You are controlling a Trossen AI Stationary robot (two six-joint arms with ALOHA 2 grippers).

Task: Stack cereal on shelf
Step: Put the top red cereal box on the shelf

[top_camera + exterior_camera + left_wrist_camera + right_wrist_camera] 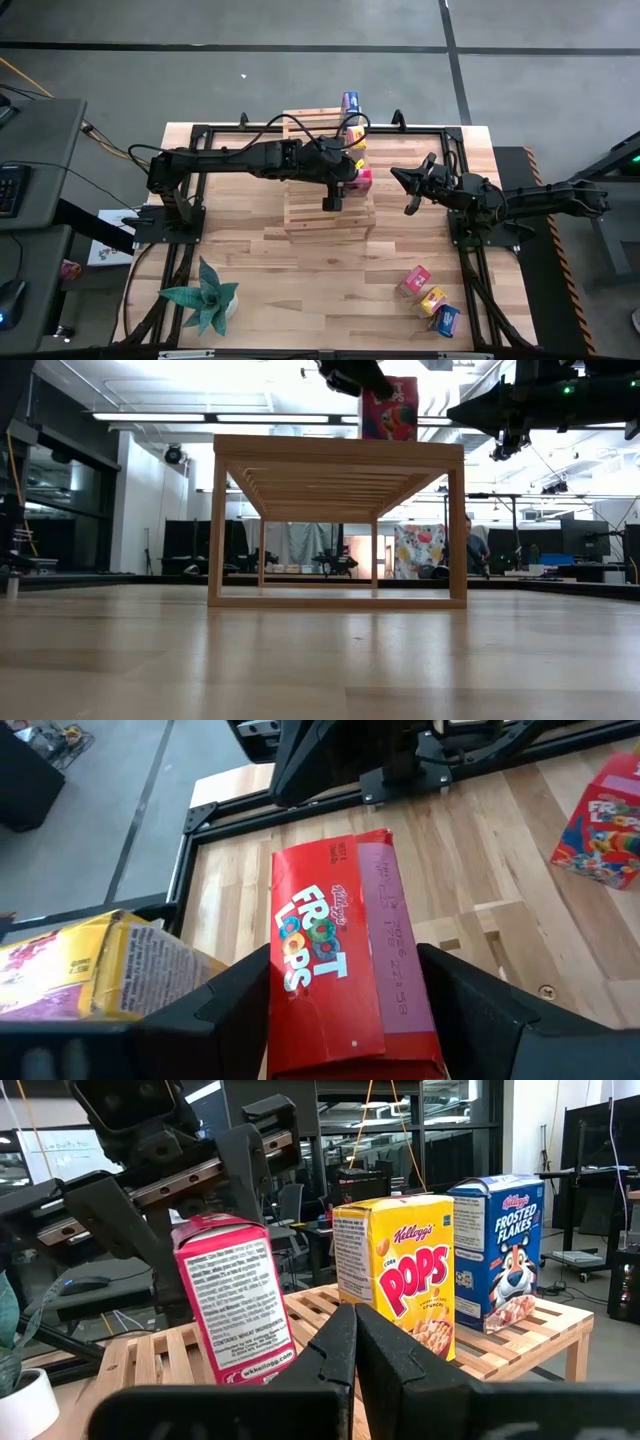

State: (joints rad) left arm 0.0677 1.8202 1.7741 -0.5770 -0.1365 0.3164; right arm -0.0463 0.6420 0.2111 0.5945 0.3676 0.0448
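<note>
The left jaws (337, 192) hang over the shelf (310, 225), spread apart on either side of a red box (345, 960); both fingers (215, 1010) press on its sides, so the box looks still held, tilted between them at the shelf top. Just beyond the jaws, on the same top tier, a yellow box (395, 1275) stands upright next to the red one, and past that a blue box (500, 1250) closes the row. From the right wrist all three are in line, close together; I cannot tell whether they touch.

The right jaws (408, 190) are shut and empty, hovering beside the shelf, pointed at that row.

Well away from both jaws, near the desk's (300, 290) front corner on the right arm's side, three more boxes wait: a second red box (412, 281), a second yellow box (432, 301) and a second blue box (447, 319), clustered together on the wood.

So the job looks about half done: two boxes on the shelf, one still held over it, three left on the desk. The teal plant (203, 298) sits apart in the opposite front corner and plays no role.
</note>
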